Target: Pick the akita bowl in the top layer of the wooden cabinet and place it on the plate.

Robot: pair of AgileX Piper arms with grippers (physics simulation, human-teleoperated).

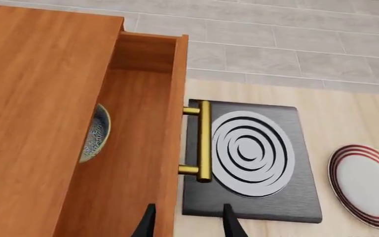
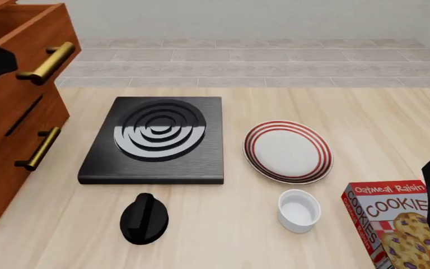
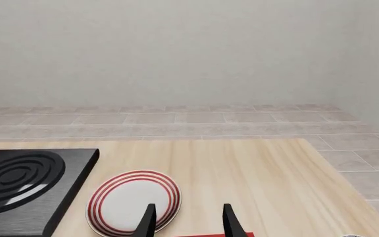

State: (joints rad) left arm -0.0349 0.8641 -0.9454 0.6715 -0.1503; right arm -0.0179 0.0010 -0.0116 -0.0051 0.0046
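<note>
The wooden cabinet (image 2: 13,112) fills the left edge of the front view, rising from the table (image 2: 379,123) to the upper left corner. Its top layer (image 2: 32,33) is pulled out, brass handle (image 2: 47,63) jutting toward the centre; two lower drawers sit closed beneath it. In the left wrist view the open drawer shows its inner floor, and the akita bowl (image 1: 96,132) lies inside, half hidden under the cabinet's top board.

At mid-frame in the front view lies the black square stove (image 2: 155,140), and just right of it, apart from it, the plate (image 2: 288,151). In the lower right corner stands a cookie box (image 2: 394,230), with a white cup (image 2: 299,209) to its left. A black knob-like object (image 2: 144,218) rests below the stove.

The left gripper (image 1: 186,222) has its fingers spread, holding nothing, above the drawer's front edge. The right gripper (image 3: 186,219) is likewise parted and empty, over the cookie box.
</note>
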